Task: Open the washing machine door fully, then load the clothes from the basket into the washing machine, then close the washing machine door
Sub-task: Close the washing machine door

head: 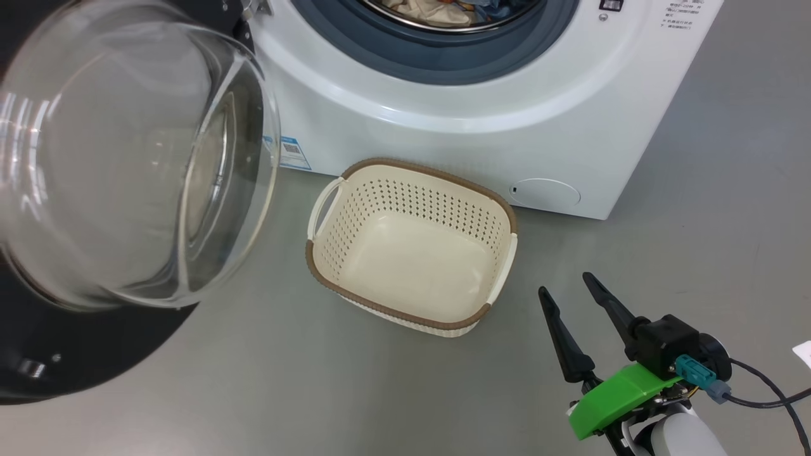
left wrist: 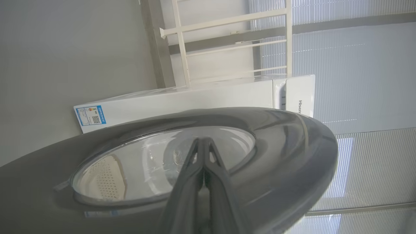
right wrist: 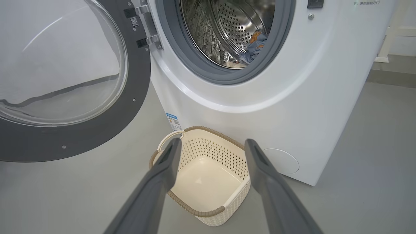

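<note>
The white machine [head: 481, 126] takes up the top of the head view, its round opening ringed in grey-blue rubber and cut off by the upper edge. The door [head: 127, 158] stands swung wide open and takes up the left of that frame, with the clear glass bowl bulging toward the camera and the black rim below it. In the right wrist view the door [right wrist: 65, 65] hangs from its hinges at the upper left, clear of the opening.

The basket [head: 412, 202] sits on the grey floor [head: 253, 380] at centre frame, just in front of the machine's lower front, and it is empty.

The right gripper [head: 564, 283] is at the lower right, near the basket but apart from it. Its fingers are spread wide and hold nothing.

In the left wrist view the left gripper [left wrist: 203, 140] has its fingers pressed together with nothing between them. They lie over the door's outer face with the tips at the window, and I cannot tell whether they touch it.

The clothes [right wrist: 256, 48] lie inside the steel drum, at the top centre of the right wrist view.

A blue label [head: 293, 152] marks the machine's lower corner.
</note>
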You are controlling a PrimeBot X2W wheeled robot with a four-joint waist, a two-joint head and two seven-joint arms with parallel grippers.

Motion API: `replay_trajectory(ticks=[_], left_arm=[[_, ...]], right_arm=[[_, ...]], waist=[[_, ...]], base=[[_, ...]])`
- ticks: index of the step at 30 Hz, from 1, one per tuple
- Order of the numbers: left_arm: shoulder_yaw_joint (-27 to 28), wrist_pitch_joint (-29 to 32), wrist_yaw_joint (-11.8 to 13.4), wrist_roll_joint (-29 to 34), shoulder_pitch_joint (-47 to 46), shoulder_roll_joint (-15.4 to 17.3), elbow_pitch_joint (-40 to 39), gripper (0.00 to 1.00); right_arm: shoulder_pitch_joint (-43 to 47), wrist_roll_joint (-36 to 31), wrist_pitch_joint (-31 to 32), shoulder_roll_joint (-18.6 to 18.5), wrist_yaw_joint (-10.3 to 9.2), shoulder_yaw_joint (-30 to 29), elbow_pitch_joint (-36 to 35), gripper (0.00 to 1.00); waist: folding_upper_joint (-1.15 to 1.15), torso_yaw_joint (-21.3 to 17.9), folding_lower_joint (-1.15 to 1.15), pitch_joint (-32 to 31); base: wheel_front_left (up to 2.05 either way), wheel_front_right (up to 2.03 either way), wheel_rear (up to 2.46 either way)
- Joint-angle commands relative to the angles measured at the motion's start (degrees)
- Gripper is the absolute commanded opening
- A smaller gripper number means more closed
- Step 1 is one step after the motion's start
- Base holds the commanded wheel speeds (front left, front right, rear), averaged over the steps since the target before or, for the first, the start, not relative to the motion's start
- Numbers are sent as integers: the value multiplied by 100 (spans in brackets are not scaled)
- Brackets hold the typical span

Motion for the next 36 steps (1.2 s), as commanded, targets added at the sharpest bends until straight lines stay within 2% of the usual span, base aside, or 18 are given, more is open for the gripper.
replay_trajectory(ticks=[1,4,18,25,36], left_arm=[[53,293,-41,-119,83,208,-247,0],[-14,699,-41,-244,199,131,-365,0],[-430,1832,-34,-581,563,-373,-1177,0],[-577,1961,-8,-638,760,-684,-1739,0],[-887,2038,50,-748,962,-1314,-2466,0]], right_arm=[[-124,52,-83,37,9,157,-109,100],[-130,87,-120,37,9,167,-68,100],[-123,285,-310,37,9,246,185,100],[-119,424,-396,37,9,297,314,100],[-111,595,-466,37,9,344,462,100]], waist=[[0,11,0,-15],[0,31,0,-32],[0,56,0,-145],[0,-97,0,-208],[0,-549,0,-258]], base=[[0,0,0],[0,0,0],[0,0,0],[0,0,0],[0,0,0]])
